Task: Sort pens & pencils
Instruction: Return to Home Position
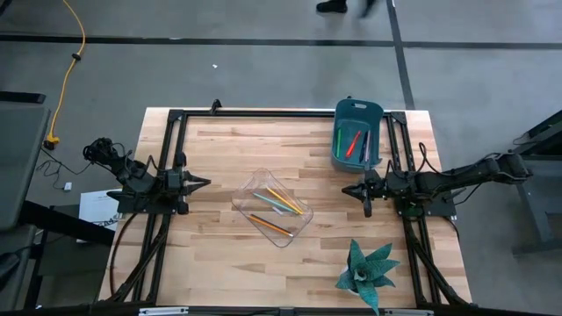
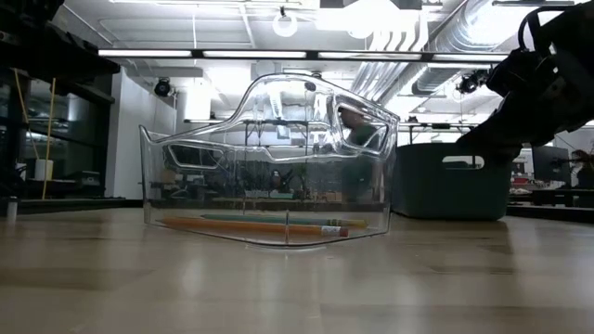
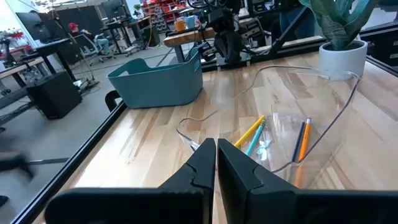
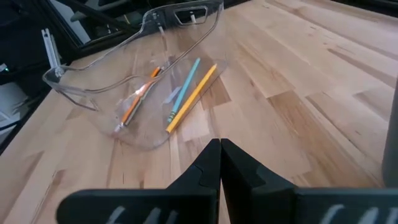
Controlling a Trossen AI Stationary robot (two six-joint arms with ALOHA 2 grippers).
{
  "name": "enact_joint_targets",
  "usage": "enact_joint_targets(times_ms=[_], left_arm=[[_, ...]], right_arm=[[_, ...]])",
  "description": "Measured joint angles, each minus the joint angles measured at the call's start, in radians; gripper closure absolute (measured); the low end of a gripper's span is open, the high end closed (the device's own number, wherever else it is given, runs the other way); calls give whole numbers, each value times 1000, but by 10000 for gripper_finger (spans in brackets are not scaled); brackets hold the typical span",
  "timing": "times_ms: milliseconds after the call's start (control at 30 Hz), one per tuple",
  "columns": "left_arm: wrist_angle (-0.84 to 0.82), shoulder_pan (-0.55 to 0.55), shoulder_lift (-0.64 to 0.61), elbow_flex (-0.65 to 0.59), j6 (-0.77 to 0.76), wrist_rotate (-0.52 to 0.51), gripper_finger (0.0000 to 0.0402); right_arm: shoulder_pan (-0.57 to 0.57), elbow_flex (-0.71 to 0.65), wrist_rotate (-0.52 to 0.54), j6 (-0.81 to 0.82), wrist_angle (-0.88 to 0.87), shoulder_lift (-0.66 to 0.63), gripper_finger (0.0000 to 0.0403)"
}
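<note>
Centrally, pencils (image 1: 283, 202) in bin (image 1: 239, 203), clear of left end effector (image 1: 207, 183), right end effector (image 1: 346, 189)

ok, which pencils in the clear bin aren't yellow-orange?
The teal-blue pencil, lying beside a yellow pencil in the clear bin, and the dark one beside the orange pencil; the rest are yellow-orange.

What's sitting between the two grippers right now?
The transparent bin, holding the pencils, lies between the left gripper and the right gripper, touching neither; the high view shows it best.
</note>
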Motion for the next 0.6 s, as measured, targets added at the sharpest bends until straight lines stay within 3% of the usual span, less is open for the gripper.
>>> enact_joint_targets(times_ms=[333, 600], left_arm=[[0, 0, 0, 0, 0, 0, 394], [-8, 0, 0, 0, 0, 0, 394]], right_arm=[[0, 0, -8, -134, 188, -1, 402], [0, 0, -60, -184, 196, -1, 402]])
